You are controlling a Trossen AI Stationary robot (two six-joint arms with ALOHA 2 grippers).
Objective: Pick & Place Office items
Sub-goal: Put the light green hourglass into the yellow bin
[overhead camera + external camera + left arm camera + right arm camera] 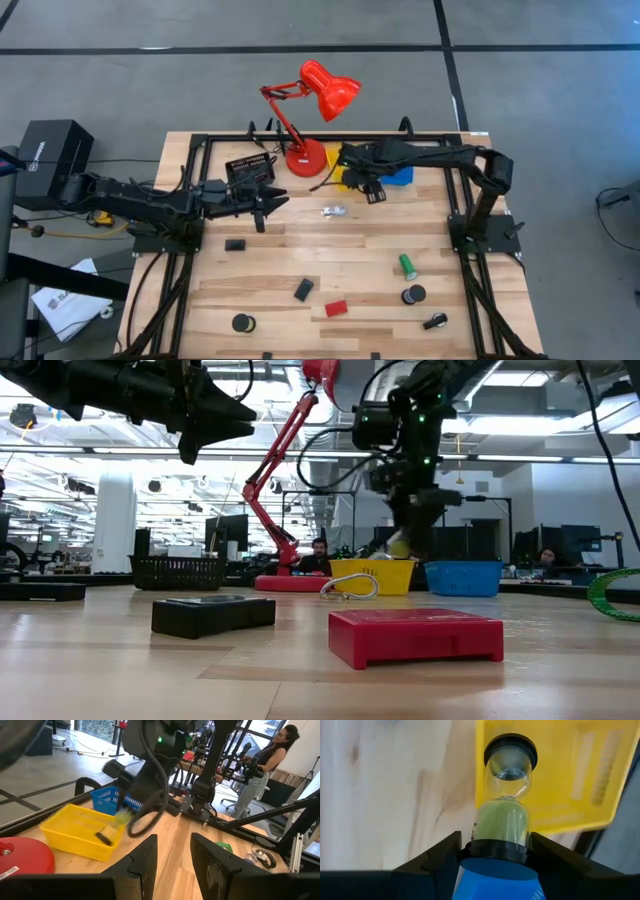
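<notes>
My right gripper [375, 190] hangs over the far part of the table, shut on a small hourglass [506, 805] with black end caps and yellow-green sand. The hourglass reaches out over the yellow tray [570, 780]. My left gripper [172, 865] is open and in the air near the black tray [248, 170], touching nothing. Lying flat on the table are a silvery clip [333, 211], two black blocks [235, 243] [303, 289], a red block [336, 308], a green cylinder [408, 266] and black rolls [242, 323] [413, 295]. My right gripper pinches the hourglass by its black end cap [492, 851] nearest the wrist, one finger on each side. The fingers come from above, slanting down. The hourglass is lifted and sticks out beyond the fingertips, its free cap [510, 747] over the yellow tray; whether that cap touches the tray cannot be told.
A tall red desk lamp [325, 90] stands on its base [305, 158] at the far edge between the two arms. A blue tray [398, 175] sits right of the yellow one. A small dark item [435, 321] lies near the right front corner. A person stands in the room beyond.
</notes>
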